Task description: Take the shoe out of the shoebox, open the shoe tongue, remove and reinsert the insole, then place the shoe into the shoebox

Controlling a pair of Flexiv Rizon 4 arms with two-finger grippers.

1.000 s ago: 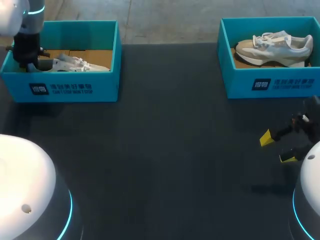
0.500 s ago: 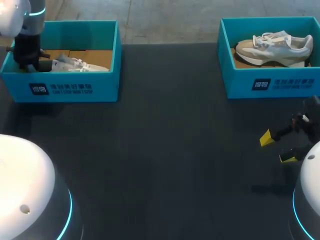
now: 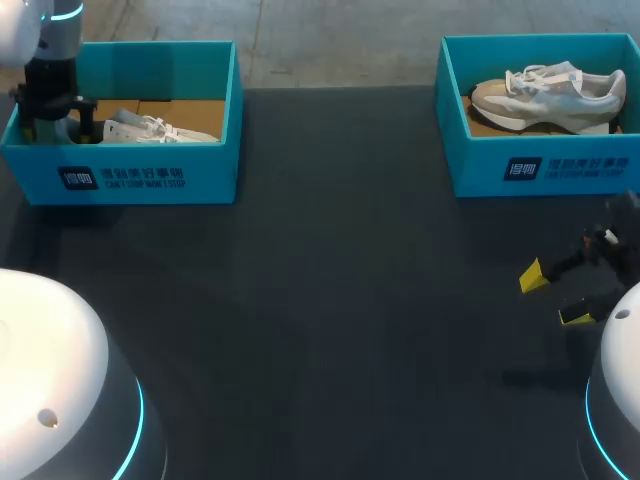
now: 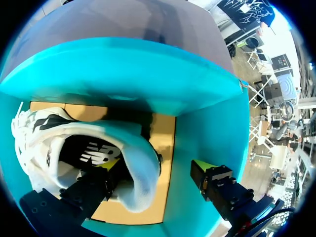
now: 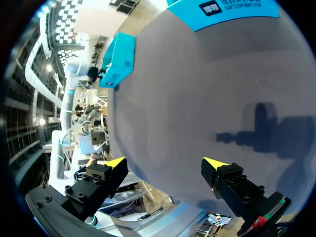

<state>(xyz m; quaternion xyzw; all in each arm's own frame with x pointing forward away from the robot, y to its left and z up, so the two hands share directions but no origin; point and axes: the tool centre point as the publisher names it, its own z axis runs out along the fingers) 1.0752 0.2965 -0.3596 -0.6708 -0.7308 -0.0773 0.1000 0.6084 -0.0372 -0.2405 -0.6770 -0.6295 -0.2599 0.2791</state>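
Left gripper [image 4: 155,168] hangs low inside the teal shoebox [image 4: 128,74] with its fingers spread astride the heel of the white shoe [image 4: 131,143]: one yellow tip sits inside the shoe's mouth, while the other stands outside the heel and clear of it, so nothing is pinched any more. That straddle comes from the fingers opening to let go of the heel collar, a firm rim to lift by. I judge the task to be at its last step, with the shoe resting in the box and its laces beyond the inner finger. Right gripper [image 3: 555,295], also spread and empty, hovers over the dark table [image 3: 330,280] just short of a second shoebox [image 3: 540,165] holding a grey-and-white shoe [image 3: 550,90], probably parked there to stay clear while the left one sets the white shoe down
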